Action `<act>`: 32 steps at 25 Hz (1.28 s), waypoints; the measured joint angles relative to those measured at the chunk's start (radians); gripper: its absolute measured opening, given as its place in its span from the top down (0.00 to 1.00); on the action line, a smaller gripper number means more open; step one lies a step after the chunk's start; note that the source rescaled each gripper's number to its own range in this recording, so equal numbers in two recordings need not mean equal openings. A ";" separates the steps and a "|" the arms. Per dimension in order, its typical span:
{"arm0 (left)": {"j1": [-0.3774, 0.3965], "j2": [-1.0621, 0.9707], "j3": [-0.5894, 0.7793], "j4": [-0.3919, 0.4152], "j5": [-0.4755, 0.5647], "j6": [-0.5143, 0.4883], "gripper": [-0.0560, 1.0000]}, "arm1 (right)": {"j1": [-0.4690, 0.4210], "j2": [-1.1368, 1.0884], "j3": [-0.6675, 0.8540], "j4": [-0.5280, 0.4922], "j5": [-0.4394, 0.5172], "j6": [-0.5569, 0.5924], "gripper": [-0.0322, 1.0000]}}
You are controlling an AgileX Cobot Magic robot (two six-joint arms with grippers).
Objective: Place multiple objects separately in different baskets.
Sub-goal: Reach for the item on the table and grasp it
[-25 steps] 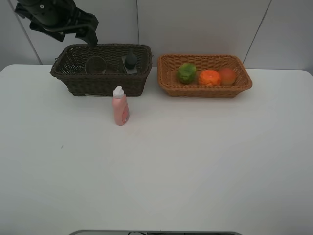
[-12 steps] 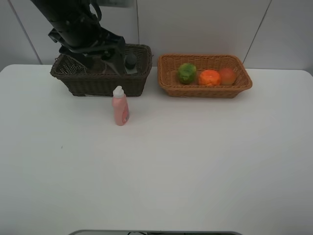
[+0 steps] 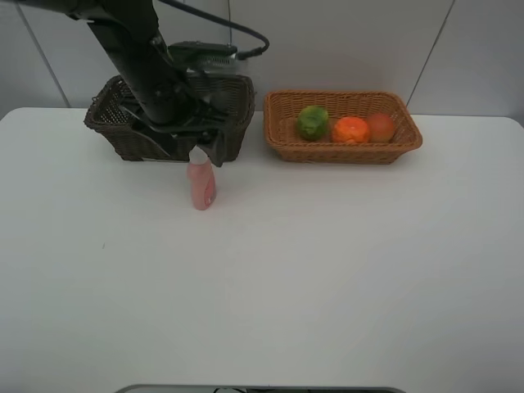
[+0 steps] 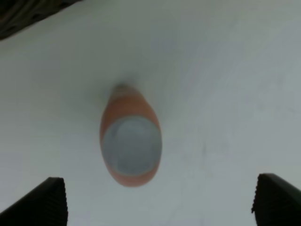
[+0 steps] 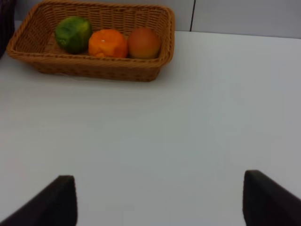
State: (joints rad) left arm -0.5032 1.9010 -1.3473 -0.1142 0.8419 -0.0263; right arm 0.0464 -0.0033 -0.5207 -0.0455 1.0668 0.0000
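A pink bottle with a white cap stands upright on the white table, just in front of the dark brown basket. My left gripper hangs right above it, open, with its fingertips spread wide on either side and not touching it. The light tan basket holds a green fruit, an orange and a peach-like fruit in a row. My right gripper is open over bare table, well short of that basket.
The left arm crosses over the dark basket and hides what is inside it. A grey panelled wall stands close behind both baskets. A wide stretch of white table lies in front of them.
The left arm has swung down and forward from above the dark basket's back left corner to just over the pink bottle. Bottle, baskets and fruit have not moved.
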 joint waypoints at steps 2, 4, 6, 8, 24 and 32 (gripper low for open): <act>0.000 0.015 0.000 0.019 -0.013 -0.018 0.00 | 0.000 0.000 0.000 0.000 0.000 0.000 0.20; 0.000 0.027 0.000 0.040 -0.034 -0.032 0.00 | 0.000 0.000 0.000 0.000 0.000 0.000 0.20; 0.000 0.037 0.003 0.048 -0.064 -0.046 0.00 | 0.000 0.000 0.000 0.000 0.000 0.000 0.20; 0.000 0.046 0.003 0.051 -0.089 -0.051 0.00 | 0.000 0.000 0.000 0.000 0.000 0.000 0.20; -0.012 0.144 0.004 0.054 -0.135 -0.054 0.00 | 0.000 0.000 0.000 0.000 0.000 0.000 0.20; -0.012 0.165 0.004 0.054 -0.135 -0.054 0.48 | 0.000 0.000 0.000 0.000 0.000 0.000 0.20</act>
State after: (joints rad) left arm -0.5149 2.0661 -1.3434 -0.0605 0.7066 -0.0798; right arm 0.0464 -0.0033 -0.5207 -0.0455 1.0668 0.0000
